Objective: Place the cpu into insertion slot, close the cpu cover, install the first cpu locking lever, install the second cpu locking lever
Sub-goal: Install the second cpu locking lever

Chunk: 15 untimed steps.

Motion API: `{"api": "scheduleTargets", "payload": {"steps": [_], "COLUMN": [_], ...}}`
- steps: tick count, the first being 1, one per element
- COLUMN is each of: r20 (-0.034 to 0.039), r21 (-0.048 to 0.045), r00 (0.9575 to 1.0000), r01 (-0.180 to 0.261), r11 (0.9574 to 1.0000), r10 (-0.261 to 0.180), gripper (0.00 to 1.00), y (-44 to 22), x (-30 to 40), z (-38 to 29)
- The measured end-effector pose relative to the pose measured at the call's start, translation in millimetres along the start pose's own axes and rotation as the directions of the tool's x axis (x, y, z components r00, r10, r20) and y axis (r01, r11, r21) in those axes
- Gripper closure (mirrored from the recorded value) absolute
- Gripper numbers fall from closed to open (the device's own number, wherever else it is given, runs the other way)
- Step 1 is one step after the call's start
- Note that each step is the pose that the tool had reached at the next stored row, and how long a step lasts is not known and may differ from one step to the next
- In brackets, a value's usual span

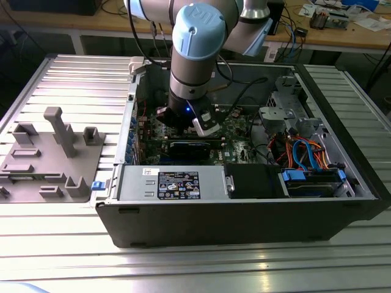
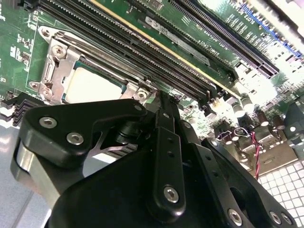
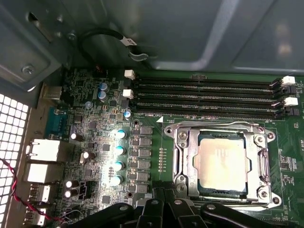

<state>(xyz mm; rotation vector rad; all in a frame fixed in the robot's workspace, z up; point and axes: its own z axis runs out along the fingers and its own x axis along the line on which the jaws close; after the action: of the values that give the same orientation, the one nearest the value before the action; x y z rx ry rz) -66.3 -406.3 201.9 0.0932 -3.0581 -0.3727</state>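
First wrist view: the cpu [image 3: 222, 163] lay seated in the insertion slot [image 3: 251, 194], its pale metal top showing through the window of the cpu cover [image 3: 184, 164], which lay flat over it. Four memory slots [image 3: 204, 97] ran alongside the socket on the green motherboard [image 3: 95, 142]. The black hand [image 3: 164, 209] hung just beside the socket, holding nothing; its fingers were pressed together. In the exterior view, the arm [image 1: 195, 36] reached down into the open computer case [image 1: 244, 220] on the ribbed worktop [image 1: 73, 85].
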Motion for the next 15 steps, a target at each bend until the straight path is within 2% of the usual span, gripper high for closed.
{"api": "scheduleTargets", "payload": {"steps": [8,11,13,15], "r20": [-0.0001,-0.0001,0.0000,0.0000], "r21": [-0.0001,0.0000,0.0000,0.0000], "r00": [1.0000,1.0000,1.0000,1.0000], "r01": [0.000,0.000,0.000,0.000], "r11": [1.0000,1.0000,1.0000,1.0000], "r10": [0.000,0.000,0.000,0.000], "gripper": [0.89,0.89,0.89,0.89], "y": [-1.5,-7.3,-7.3,-6.3], "x": [-0.1,0.4,0.5,0.7], "z": [0.9,-0.5,-1.1,-5.0]}}
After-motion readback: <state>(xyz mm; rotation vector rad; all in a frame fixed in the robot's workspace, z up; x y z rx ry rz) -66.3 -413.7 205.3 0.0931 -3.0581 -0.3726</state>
